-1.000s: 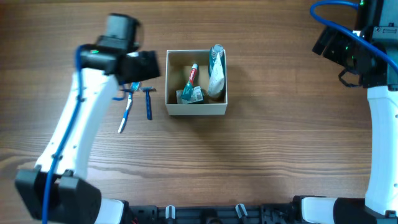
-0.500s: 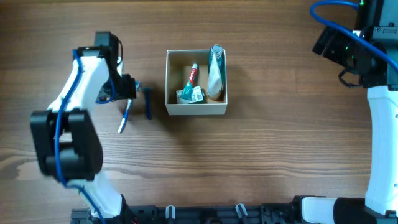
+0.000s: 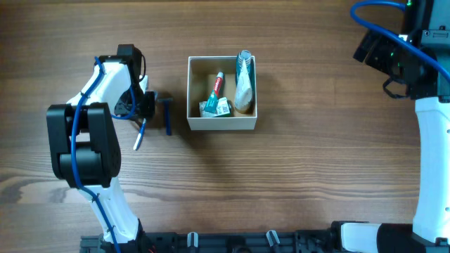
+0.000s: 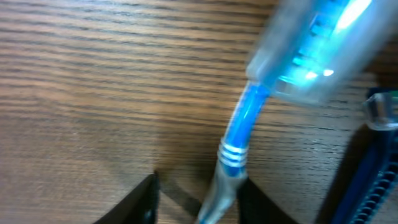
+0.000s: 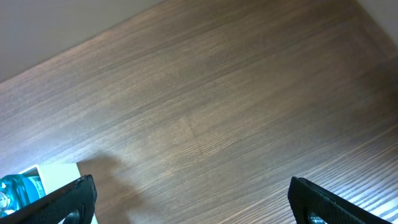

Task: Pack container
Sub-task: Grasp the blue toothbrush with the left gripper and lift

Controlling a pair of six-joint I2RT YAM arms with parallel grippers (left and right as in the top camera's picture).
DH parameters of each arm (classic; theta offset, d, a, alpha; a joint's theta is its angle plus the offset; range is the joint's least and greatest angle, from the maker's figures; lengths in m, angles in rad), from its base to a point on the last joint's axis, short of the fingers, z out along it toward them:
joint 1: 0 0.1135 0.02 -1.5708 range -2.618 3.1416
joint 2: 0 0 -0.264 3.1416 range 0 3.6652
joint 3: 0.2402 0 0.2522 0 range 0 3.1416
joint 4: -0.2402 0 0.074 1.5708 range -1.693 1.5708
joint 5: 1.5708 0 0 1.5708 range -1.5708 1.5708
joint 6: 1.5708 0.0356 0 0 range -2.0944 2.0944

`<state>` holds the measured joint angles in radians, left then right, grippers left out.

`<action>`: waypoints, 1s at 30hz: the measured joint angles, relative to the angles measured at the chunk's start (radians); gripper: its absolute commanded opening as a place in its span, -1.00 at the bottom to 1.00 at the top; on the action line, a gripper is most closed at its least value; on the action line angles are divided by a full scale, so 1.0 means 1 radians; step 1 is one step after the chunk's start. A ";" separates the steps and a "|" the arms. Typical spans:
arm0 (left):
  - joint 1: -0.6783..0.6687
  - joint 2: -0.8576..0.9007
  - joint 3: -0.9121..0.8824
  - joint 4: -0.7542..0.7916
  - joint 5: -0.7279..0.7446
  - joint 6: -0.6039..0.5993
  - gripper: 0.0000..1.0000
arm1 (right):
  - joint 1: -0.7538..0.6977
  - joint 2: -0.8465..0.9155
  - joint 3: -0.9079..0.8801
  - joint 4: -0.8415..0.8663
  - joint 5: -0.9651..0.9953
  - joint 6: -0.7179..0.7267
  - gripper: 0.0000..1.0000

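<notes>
The container [image 3: 222,124], a square white-walled box with a tan inside, holds a toothpaste tube [image 3: 218,86], a green-and-white soap packet [image 3: 215,107] and a clear bottle [image 3: 243,79]. To its left on the table lie a blue-and-white toothbrush and a dark blue razor [image 3: 168,116]. My left gripper [image 3: 138,107] is down over the blue-and-white toothbrush. In the left wrist view its jaws straddle the handle [image 4: 227,180]; the right finger [image 4: 256,204] touches it and a gap remains at the left finger [image 4: 144,200]. My right gripper [image 5: 202,205] hangs open and empty at the far right.
The dark blue razor [image 4: 372,163] lies close beside the left gripper's right finger. The right arm [image 3: 411,60] is high at the table's far right corner. A corner of the container [image 5: 28,176] shows at the left edge of the right wrist view.
The left arm has come down onto the blue-and-white toothbrush and its jaws have narrowed around the handle. The right arm has not moved.
</notes>
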<state>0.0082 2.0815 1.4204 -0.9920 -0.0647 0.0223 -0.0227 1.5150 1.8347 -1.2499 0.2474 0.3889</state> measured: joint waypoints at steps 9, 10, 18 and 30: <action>0.001 0.002 0.002 -0.018 0.019 -0.004 -0.92 | 0.000 0.000 0.000 0.000 0.000 0.000 1.00; 0.001 0.002 0.002 -0.021 0.018 -0.005 -0.92 | 0.000 0.000 0.000 0.000 0.000 0.000 1.00; 0.000 -0.005 0.002 -0.087 0.019 -0.067 -0.92 | 0.000 0.000 0.000 0.000 0.000 0.000 0.99; -0.154 -0.469 0.158 -0.173 0.124 -0.221 -0.92 | 0.000 0.000 0.000 0.000 0.000 0.000 1.00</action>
<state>-0.1455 1.6127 1.5780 -1.1648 0.0593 -0.1989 -0.0227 1.5150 1.8347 -1.2495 0.2478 0.3889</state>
